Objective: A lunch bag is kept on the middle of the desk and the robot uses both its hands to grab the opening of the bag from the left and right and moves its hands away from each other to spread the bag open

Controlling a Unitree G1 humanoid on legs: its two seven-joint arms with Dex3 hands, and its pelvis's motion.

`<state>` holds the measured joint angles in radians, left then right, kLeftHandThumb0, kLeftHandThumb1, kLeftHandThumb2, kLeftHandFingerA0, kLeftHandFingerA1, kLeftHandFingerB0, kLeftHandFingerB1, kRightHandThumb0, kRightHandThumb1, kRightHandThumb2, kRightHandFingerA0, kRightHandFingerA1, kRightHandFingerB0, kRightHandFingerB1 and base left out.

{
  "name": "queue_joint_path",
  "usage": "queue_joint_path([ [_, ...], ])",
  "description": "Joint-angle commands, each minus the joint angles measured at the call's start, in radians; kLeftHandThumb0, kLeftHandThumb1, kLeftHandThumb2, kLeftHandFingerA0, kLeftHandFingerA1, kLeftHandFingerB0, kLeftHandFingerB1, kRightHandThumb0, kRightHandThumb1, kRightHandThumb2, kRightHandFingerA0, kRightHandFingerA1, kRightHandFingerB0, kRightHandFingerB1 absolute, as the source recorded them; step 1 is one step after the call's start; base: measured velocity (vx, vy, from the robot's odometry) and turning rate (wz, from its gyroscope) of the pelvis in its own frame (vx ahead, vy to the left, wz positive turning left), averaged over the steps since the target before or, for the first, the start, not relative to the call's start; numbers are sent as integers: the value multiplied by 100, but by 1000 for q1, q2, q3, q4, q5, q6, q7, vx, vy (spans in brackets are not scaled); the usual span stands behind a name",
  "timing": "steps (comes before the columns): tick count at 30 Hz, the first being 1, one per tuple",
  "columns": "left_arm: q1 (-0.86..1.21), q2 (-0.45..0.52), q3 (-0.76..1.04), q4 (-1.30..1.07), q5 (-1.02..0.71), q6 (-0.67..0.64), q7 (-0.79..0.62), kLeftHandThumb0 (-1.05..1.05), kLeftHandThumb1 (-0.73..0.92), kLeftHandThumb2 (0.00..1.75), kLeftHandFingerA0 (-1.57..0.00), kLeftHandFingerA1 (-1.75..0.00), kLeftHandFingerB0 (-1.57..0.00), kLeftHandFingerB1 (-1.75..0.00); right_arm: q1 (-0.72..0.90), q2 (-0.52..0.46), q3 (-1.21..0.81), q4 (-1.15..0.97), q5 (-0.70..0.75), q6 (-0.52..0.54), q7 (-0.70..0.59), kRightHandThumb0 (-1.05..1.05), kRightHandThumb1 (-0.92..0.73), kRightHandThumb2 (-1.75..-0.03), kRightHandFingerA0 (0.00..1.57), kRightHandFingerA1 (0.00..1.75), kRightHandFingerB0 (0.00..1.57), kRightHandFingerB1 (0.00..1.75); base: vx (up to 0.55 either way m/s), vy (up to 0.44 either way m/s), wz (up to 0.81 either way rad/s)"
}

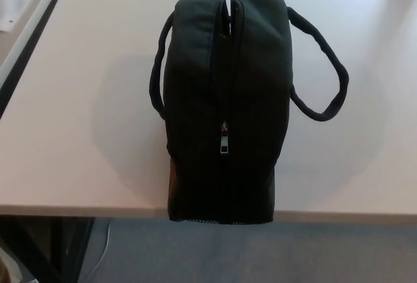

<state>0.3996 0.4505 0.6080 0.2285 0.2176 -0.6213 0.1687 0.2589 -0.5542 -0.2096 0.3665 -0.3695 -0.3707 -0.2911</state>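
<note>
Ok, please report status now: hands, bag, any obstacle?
Both hands not in view. Lunch bag upright on desk, opening still narrow, zipper pull toward near end. Nothing blocking either side.
</note>
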Motion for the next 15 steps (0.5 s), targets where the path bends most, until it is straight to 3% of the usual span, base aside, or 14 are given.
queue_joint_path([
  [1,-337,324,175,60,175,-357,264,4,40,90,-18,-51,-6,-46,-258,-232,-203,-71,-50,-172,-205,-9,-60,-75,8,33,9,30,0,0,0],
  [4,-453,383,133,98,258,-365,325,-9,42,90,-19,-51,-12,-48,-358,-263,-179,-46,-74,-189,-211,-4,-58,-77,9,31,9,29,0,0,0],
  [5,-500,401,109,104,287,-365,342,-9,45,93,-10,-48,-11,-48,-403,-275,-158,-44,-83,-178,-194,-2,-43,-97,0,45,4,45,0,0,0],
  [6,-557,425,71,110,308,-367,341,-11,62,63,-20,-30,-21,-31,-467,-291,-124,-34,-100,-165,-172,0,-43,-96,3,46,5,45,0,0,0],
  [9,-636,438,15,113,365,-360,369,-12,60,63,-24,-31,-23,-31,-559,-311,-60,-5,-127,-182,-132,-2,-41,-94,5,48,3,45,0,0,0],
  [10,-661,439,-14,116,387,-349,375,-12,57,68,-28,-33,-22,-33,-598,-319,-31,18,-136,-203,-114,-5,-55,-63,16,34,13,29,0,0,0],
  [11,-691,453,-69,116,453,-328,397,-7,58,65,-29,-33,-19,-33,-661,-330,14,53,-133,-242,-63,-11,-54,-56,19,31,14,30,0,0,0],
  [12,-701,461,-90,119,480,-322,409,-7,58,65,-29,-33,-19,-33,-682,-334,30,68,-130,-257,-47,-11,-54,-56,19,31,14,30,0,0,0],
  [13,-758,499,-211,148,635,-274,512,6,44,60,-28,-33,-21,-32,-767,-345,95,101,-178,-315,-30,-15,-57,-57,25,33,15,29,0,0,0],
  [15,-833,525,-335,210,754,-272,604,12,42,56,-32,-33,-17,-32,-878,-344,167,154,-221,-376,-9,-14,-57,-58,24,33,19,29,0,0,0],
])
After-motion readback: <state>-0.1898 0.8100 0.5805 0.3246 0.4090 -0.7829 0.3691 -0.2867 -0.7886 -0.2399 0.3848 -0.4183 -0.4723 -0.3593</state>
